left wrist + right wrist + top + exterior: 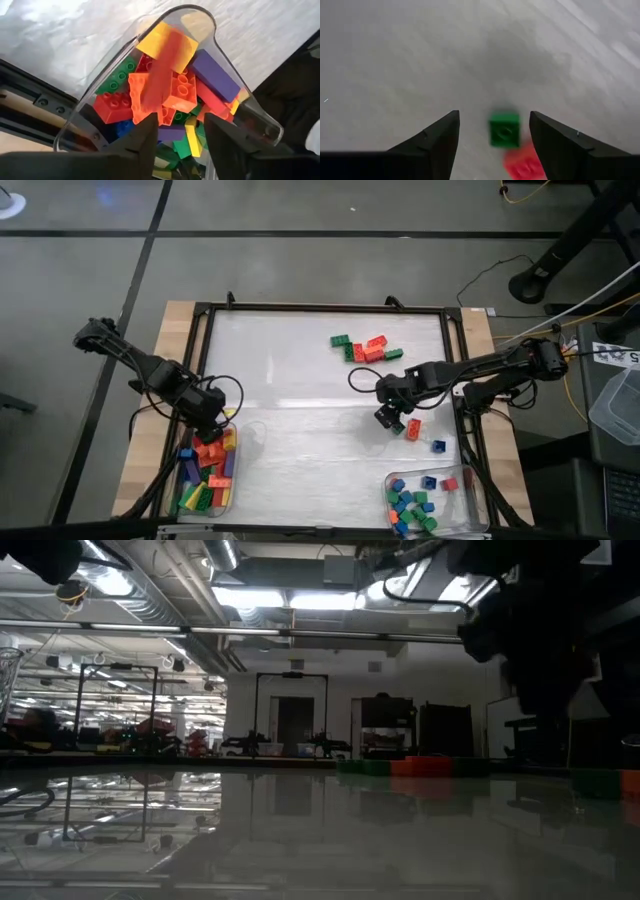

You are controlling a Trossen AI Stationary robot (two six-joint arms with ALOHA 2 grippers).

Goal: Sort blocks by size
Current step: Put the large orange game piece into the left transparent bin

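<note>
My left gripper (pixel 212 426) hangs open, pointing down over the clear left tray (pixel 75 112), which holds several long blocks (pixel 207 472) in red, orange, yellow, green, blue and purple. A long red-orange block (pixel 161 75) shows blurred just beyond the fingertips, over the pile and clear of both fingers. My right gripper (pixel 388 418) is open above the table; a small green block (pixel 504 130) lies below the gap between its fingers, with a longer red block (pixel 525 162) beside it. A small blue block (pixel 438 446) lies nearby.
A cluster of green and red blocks (pixel 365 348) lies at the far middle of the white mat. The clear right tray (pixel 470 515) at the near right holds several small blocks. A black frame (pixel 458 320) borders the mat. Bare mat lies between the two arms.
</note>
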